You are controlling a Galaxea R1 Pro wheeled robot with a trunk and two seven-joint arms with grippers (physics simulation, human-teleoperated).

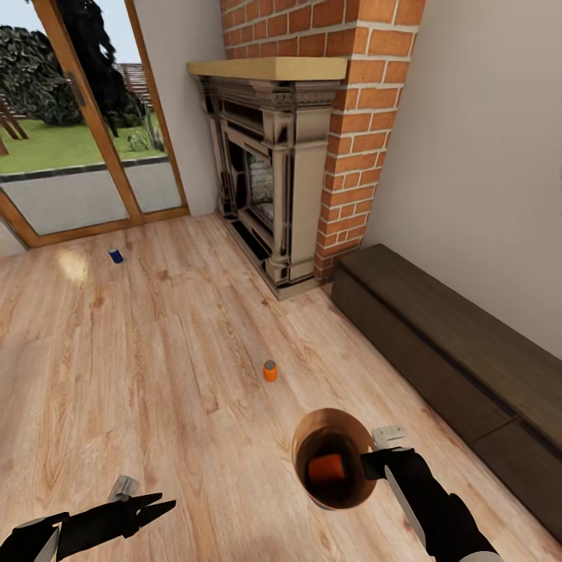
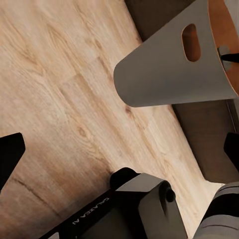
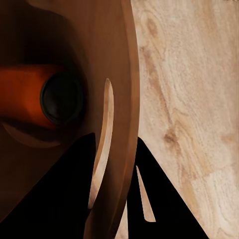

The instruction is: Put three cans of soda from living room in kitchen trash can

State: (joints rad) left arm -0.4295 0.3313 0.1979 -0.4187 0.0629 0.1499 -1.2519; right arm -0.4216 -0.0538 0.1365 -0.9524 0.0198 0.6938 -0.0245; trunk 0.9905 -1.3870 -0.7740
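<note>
the right gripper (image 1: 373, 462) clamps the trash can (image 1: 312, 437) rim, one orange can (image 1: 326, 468) inside. the left gripper (image 1: 160, 507), jaws open and empty, should descend squarely over the upright orange can (image 1: 270, 371) on the floor; the blue can (image 1: 116, 255) lies near the glass door.

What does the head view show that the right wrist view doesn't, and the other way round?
Head view alone: an orange can upright on the floor, a blue can lying near the glass door, the brick fireplace, a dark low bench, and the left hand, empty. Right wrist view alone: the bin's handle slot up close, with the hand's fingers either side of the wall. Both: the bin held at its rim by the right hand, an orange can inside, wood floor.
</note>
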